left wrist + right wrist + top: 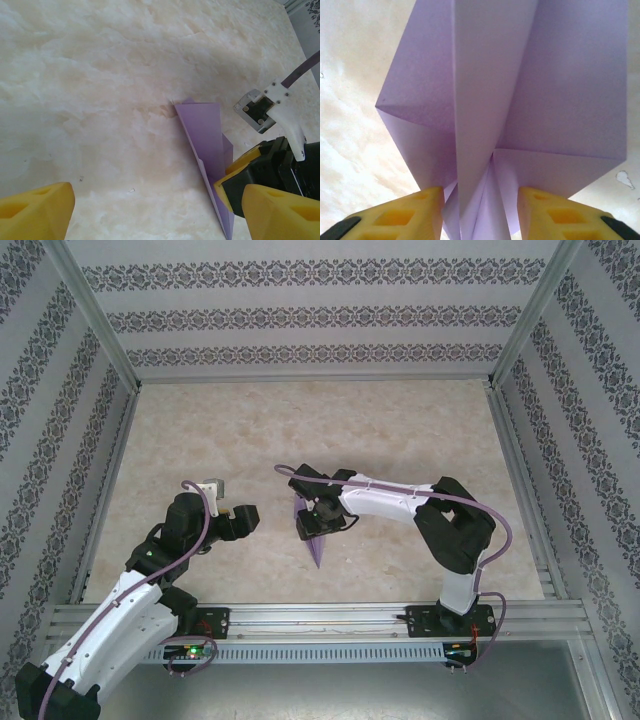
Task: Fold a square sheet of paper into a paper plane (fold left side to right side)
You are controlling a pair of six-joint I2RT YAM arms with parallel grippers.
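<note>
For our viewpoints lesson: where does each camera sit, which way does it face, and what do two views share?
Top: above and behind, looking down at the table; both arms, left claw, right claw.
Left wrist: on the left arm, looking across the table; its open yellow fingers.
Right wrist: right arm, close over the paper plane; its fingers flank it.
Shared: top and left wrist both show the right claw at the plane.

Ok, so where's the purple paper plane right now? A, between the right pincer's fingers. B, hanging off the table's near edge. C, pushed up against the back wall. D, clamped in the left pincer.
A: the right wrist view shows the folded paper plane sitting between the two yellow fingers of the right pincer, while the left pincer stands open, apart from it.
</note>
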